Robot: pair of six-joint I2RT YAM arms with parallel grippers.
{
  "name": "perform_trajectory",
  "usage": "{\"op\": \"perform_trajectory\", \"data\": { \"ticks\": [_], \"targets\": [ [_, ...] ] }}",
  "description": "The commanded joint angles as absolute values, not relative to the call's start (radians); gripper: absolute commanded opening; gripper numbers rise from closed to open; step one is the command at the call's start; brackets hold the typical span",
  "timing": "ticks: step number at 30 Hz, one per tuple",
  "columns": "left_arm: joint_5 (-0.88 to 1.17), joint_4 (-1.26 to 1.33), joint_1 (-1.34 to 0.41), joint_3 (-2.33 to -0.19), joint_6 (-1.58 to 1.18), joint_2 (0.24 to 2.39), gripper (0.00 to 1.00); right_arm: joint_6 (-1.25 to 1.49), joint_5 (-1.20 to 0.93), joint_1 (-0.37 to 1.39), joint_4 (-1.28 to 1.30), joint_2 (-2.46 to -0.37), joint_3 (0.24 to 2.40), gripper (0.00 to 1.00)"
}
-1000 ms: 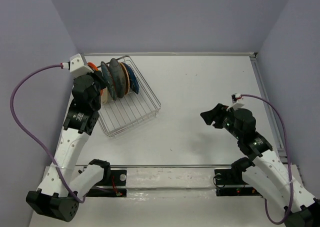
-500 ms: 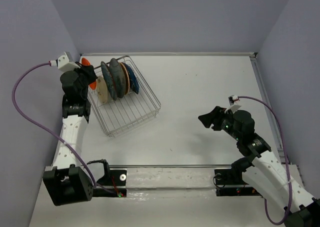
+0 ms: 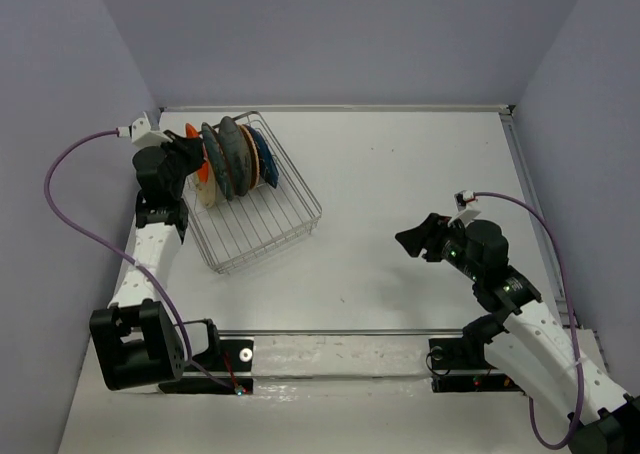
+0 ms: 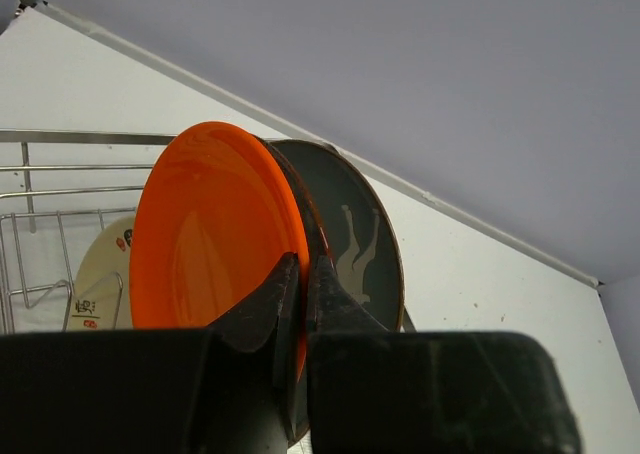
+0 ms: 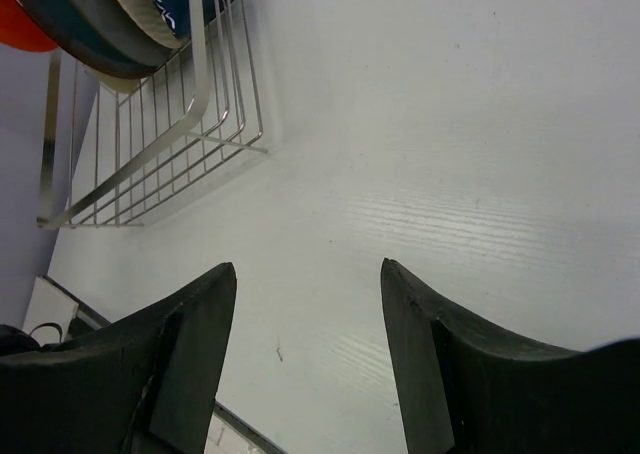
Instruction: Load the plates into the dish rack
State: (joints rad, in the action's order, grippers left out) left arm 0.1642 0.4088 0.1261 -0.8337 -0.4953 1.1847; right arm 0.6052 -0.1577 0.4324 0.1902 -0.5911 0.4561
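Observation:
The silver wire dish rack [image 3: 262, 214] stands at the table's far left. In it several plates stand on edge: cream [image 3: 206, 188], teal [image 3: 213, 157], grey [image 3: 232, 146], tan wooden [image 3: 249, 159] and navy blue [image 3: 268, 156]. My left gripper [image 3: 186, 155] is shut on the rim of the orange-red plate [image 3: 198, 152], holding it upright at the rack's left end against the teal plate. In the left wrist view the gripper [image 4: 303, 266] pinches the orange-red plate [image 4: 205, 234], with a dark patterned plate [image 4: 360, 236] just behind it and the cream plate [image 4: 98, 279] to its left. My right gripper [image 3: 414, 237] is open and empty over the bare table.
The left wall is close behind the left arm. The rack's wire wall [image 4: 70, 134] runs past the orange-red plate. The right wrist view shows the rack's near corner [image 5: 150, 164] and my open right gripper [image 5: 307, 274] above the white table [image 5: 420, 154].
The left gripper swung out towards the left wall, then moved right with the orange-red plate, which now stands against the teal plate at the rack's left end. The right arm has hardly moved.

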Motion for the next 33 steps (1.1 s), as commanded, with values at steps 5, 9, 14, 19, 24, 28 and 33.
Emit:
{"op": "perform_trajectory", "data": {
  "ticks": [5, 9, 14, 19, 24, 28, 33],
  "targets": [
    [0.169, 0.575, 0.158, -0.759, -0.503, 1.212, 0.05, 0.592, -0.183, 0.43, 0.144, -0.589, 0.462, 0.65],
    [0.134, 0.58, 0.166, -0.735, -0.5, 1.212, 0.05, 0.597, -0.189, 0.43, 0.143, -0.592, 0.459, 0.65],
    [0.1, 0.574, 0.17, -0.712, -0.503, 1.229, 0.05, 0.603, -0.189, 0.43, 0.143, -0.595, 0.466, 0.65],
    [0.022, 0.535, 0.17, -0.693, -0.52, 1.232, 0.15, 0.598, -0.193, 0.43, 0.164, -0.58, 0.488, 0.65],
    [-0.021, 0.495, 0.17, -0.706, -0.511, 1.23, 0.34, 0.584, -0.17, 0.43, 0.209, -0.555, 0.52, 0.66],
    [-0.005, 0.483, 0.17, -0.718, -0.511, 1.226, 0.58, 0.581, -0.158, 0.43, 0.23, -0.538, 0.552, 0.66],
    [0.069, 0.439, 0.17, -0.775, -0.511, 1.146, 0.82, 0.552, -0.118, 0.43, 0.275, -0.529, 0.61, 0.66]
  ]
}}
